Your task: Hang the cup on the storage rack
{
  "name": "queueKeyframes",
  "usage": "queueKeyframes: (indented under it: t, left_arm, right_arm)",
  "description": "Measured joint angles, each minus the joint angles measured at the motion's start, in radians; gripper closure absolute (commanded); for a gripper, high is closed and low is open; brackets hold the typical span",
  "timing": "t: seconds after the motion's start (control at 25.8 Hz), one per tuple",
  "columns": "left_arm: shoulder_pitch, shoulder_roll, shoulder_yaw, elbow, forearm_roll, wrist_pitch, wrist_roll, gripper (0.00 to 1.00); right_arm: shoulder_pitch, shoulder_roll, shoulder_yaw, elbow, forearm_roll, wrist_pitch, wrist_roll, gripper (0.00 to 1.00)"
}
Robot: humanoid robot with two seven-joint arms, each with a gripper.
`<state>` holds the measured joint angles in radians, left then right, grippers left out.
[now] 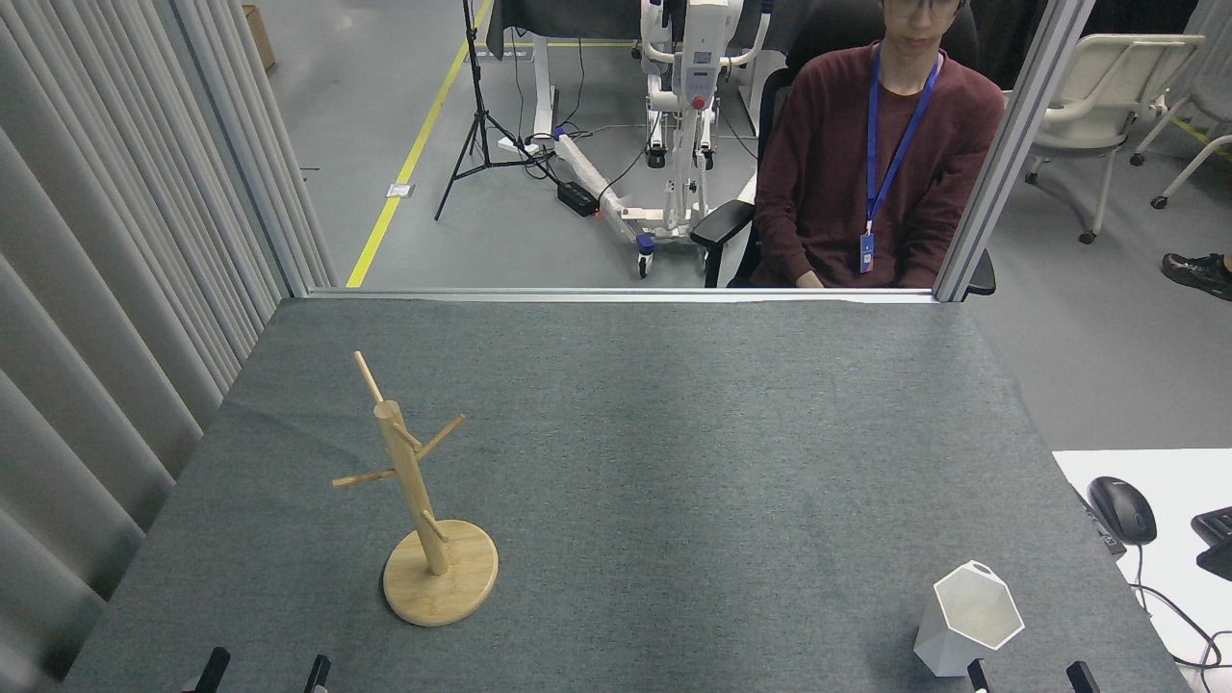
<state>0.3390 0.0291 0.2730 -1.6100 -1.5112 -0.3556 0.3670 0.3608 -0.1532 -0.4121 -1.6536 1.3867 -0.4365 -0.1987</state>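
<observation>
1. A white faceted cup (967,621) stands upright at the near right of the grey-covered table (674,433), well apart from the bamboo mug tree (423,500) at near left.
2. The right gripper (1030,676) shows spread fingertips just beside the cup; the left gripper (265,671) is likewise spread, holding nothing.
3. A seated person (876,164) watches from behind the table.

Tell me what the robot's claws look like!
Only the fingertips peek in at the bottom edge. The left claw shows two slim black fingers with blunt ends. The right claw shows two more, black with a little white on the tips. No arms, cables or markings are visible.
</observation>
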Motion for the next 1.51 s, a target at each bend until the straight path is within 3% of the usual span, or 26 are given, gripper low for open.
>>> queueKeyframes:
  t: [0.35, 0.54, 0.82, 1.51]
  left_arm:
    - [0.000, -0.001, -0.001, 0.022, 0.004, 0.064, 0.001, 0.00]
    - [0.000, -0.002, -0.001, 0.046, 0.008, 0.074, 0.004, 0.00]
    - [0.000, -0.002, 0.000, 0.066, 0.009, 0.076, 0.006, 0.00]
    - [0.000, -0.001, 0.007, 0.090, 0.008, 0.082, 0.008, 0.00]
  right_arm:
    - [0.001, -0.001, -0.002, 0.005, 0.003, 0.000, -0.003, 0.01]
    - [-0.011, -0.007, 0.001, 0.035, 0.059, 0.001, -0.006, 0.01]
    - [-0.079, -0.014, 0.006, 0.122, 0.102, 0.003, 0.002, 0.01]
    - [-0.228, -0.037, 0.037, 0.265, 0.117, 0.002, 0.009, 0.01]
